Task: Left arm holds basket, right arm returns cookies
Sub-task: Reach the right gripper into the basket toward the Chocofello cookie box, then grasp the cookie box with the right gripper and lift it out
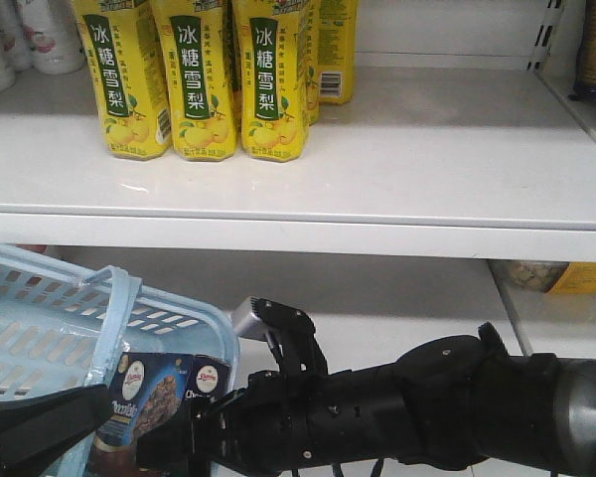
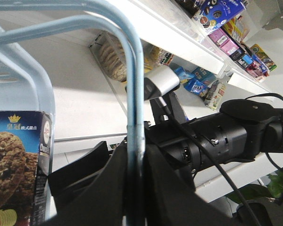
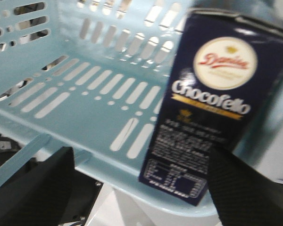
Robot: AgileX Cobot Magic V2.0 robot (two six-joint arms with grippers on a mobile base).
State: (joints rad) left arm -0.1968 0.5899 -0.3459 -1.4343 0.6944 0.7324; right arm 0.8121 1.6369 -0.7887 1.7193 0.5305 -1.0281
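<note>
While the right claw point(image 3: 141, 157) sits released at the mouth of the basket point(image 3: 85, 120), I read its fingers as spread wide with nothing between them clamped. The cookies point(image 3: 203, 117) stand inside the basket against its slotted wall. They are off-centre in the claw's gap: one finger point(image 3: 245, 188) is at the box's lower corner, touching or just overlapping it, I can't tell which. The other finger point(image 3: 33, 188) is well apart from the box. My left claw point(image 2: 132, 165) is clenched on the basket's rim, the pale blue bar running straight down between its fingers.

What worries me is that off-centre line-up. If I close now, I judge the far finger would sweep across and shove the box sideways before it pinches, so the box could twist or topple onto the basket floor. A fingertip could also snag one of the slots just ahead of the claw. The basket looks tilted toward the right claw, so a nudged box may slide. Lifting hard would pull the rim against the left claw's thin hold. Above the right claw, the shelf point(image 1: 377, 159) edge and the yellow cartons point(image 1: 194, 79) leave me a narrow path upward.
</note>
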